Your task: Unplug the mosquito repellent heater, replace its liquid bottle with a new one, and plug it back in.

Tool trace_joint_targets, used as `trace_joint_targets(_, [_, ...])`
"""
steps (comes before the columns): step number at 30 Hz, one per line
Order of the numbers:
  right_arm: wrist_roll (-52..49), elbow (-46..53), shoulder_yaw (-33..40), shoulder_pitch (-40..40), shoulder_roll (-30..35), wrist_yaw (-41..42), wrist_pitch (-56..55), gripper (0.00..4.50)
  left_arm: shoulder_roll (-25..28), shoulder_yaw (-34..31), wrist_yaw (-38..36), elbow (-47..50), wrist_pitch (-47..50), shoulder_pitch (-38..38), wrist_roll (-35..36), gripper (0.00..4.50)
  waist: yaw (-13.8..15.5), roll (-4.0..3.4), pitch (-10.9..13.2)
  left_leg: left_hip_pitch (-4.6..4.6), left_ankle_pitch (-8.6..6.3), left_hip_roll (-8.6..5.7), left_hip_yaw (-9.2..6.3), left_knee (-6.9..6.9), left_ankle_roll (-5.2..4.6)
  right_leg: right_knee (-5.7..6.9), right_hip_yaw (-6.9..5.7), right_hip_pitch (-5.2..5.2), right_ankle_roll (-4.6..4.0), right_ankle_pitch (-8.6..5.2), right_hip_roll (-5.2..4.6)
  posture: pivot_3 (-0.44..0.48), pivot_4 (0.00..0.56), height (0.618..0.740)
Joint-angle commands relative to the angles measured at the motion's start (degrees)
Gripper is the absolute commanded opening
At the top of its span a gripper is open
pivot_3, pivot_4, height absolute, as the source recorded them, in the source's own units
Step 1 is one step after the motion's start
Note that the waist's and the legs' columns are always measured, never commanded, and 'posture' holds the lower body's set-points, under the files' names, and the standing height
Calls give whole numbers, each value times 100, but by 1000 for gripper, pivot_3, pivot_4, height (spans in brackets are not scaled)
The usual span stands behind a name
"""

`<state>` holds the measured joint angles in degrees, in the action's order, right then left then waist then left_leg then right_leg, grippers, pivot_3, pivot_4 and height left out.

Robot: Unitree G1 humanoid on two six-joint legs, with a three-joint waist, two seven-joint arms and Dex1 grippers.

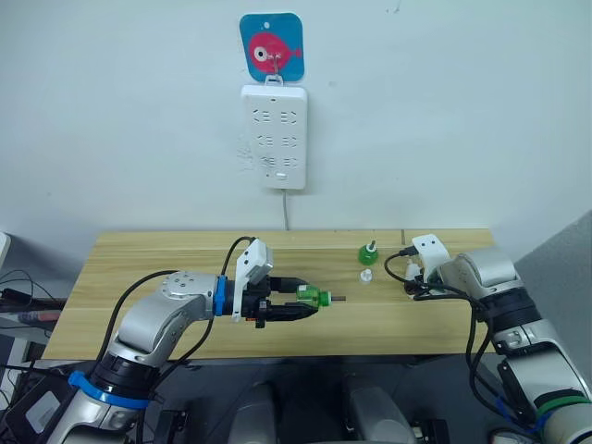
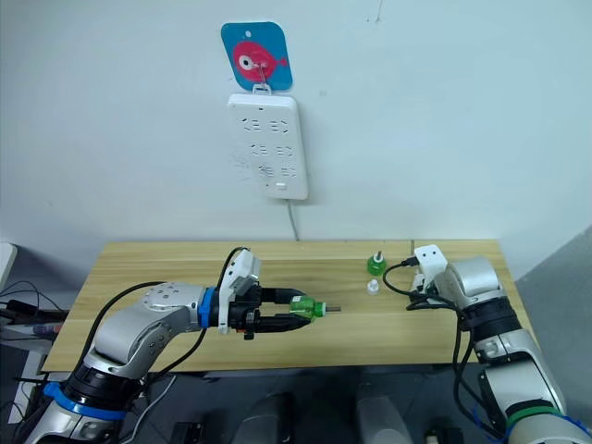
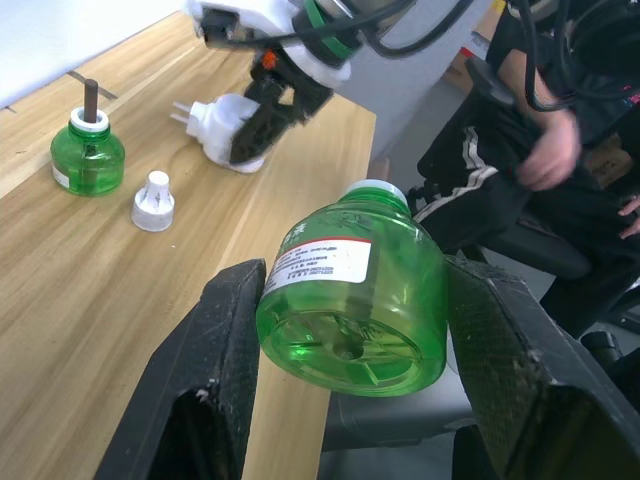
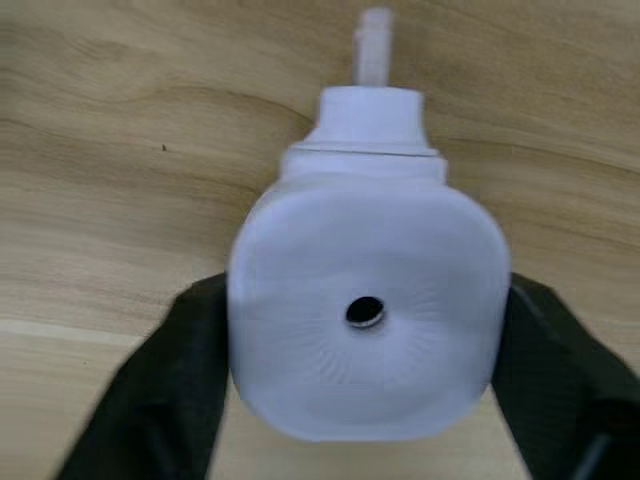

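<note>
My left gripper (image 1: 298,303) is shut on a green liquid bottle (image 1: 313,297), held level above the table's middle with its wick pointing right. From the left wrist view the bottle's base (image 3: 350,300) sits clamped between both fingers. At the table's right end my right gripper (image 1: 415,277) is closing on the white mosquito repellent heater (image 4: 365,310), low over the wood, its vent hole facing the wrist camera and its prongs (image 3: 182,110) pointing away. A second green bottle (image 1: 368,252) with a dark wick stands upright on the table between the grippers, a small white cap (image 1: 366,275) beside it.
A white power strip (image 1: 274,136) hangs on the wall under a blue fish hook (image 1: 272,46), its cord running down behind the wooden table (image 1: 139,268). A seated person (image 3: 540,150) is beyond the table's front edge.
</note>
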<state>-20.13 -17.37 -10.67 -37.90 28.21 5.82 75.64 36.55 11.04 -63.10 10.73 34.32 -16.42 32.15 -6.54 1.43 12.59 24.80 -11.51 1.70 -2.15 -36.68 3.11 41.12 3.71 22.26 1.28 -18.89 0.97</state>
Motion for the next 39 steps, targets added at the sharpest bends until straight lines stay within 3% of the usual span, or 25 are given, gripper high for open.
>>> trace_joint_targets(1, [182,173,190,58,-3,100,100,2973,-40,-62,-55,120,-100,-38,-16,2415,10,0,1,0,0,0,-1,0,0,0,-2,0,0,0,0,-129,212,723])
trace_joint_targets(4, [240,394,240,154,58,209,161,2973,-67,-67,-77,81,-99,-70,-48,2415,8,0,1,1,0,0,2,0,0,-1,1,1,0,0,0,-136,206,723])
trace_joint_targets(9, [-136,1770,639,509,506,782,413,2973,-54,-151,-118,40,-53,-139,-16,2415,13,-2,2,2,-1,-1,0,2,-1,-3,1,2,1,0,-1,-147,196,723])
trace_joint_targets(13, [-985,3244,1578,928,757,1559,848,2973,-53,-373,-175,-87,135,-278,210,2415,6,-2,2,2,-1,0,0,1,-1,-4,-1,1,3,-2,-1,-168,186,723])
trace_joint_targets(15, [-1450,4082,1943,1258,885,2067,546,2973,-43,-538,-235,-135,332,-410,416,2415,-1,-1,2,2,-1,4,-1,1,-1,-4,-2,1,6,-3,-1,-179,182,723])
trace_joint_targets(17, [-2544,4566,3060,1440,196,2450,549,2973,22,-695,-337,-170,553,-593,639,2415,-4,5,-1,2,-1,5,-5,3,-1,-4,-8,2,27,-16,0,-189,178,723])
trace_joint_targets(19, [-3313,4753,3666,1411,-145,2621,779,2973,89,-790,-450,-201,750,-778,806,2415,-27,1,0,2,-1,7,-4,3,0,-5,-8,1,27,-16,4,-197,175,723])
trace_joint_targets(27, [-4985,4933,3661,1308,-186,2419,896,2973,163,-945,-614,-268,1306,-1475,1249,2415,-118,4,-2,2,-1,-5,13,-4,0,-12,8,-3,50,-3,1,-206,163,723])
trace_joint_targets(39, [-6135,4754,3192,1458,144,1495,184,2973,175,-972,-473,-16,1606,-1682,1434,2415,-167,3,-2,2,-1,1,18,-1,-1,-12,15,2,51,-3,2,-193,155,723])
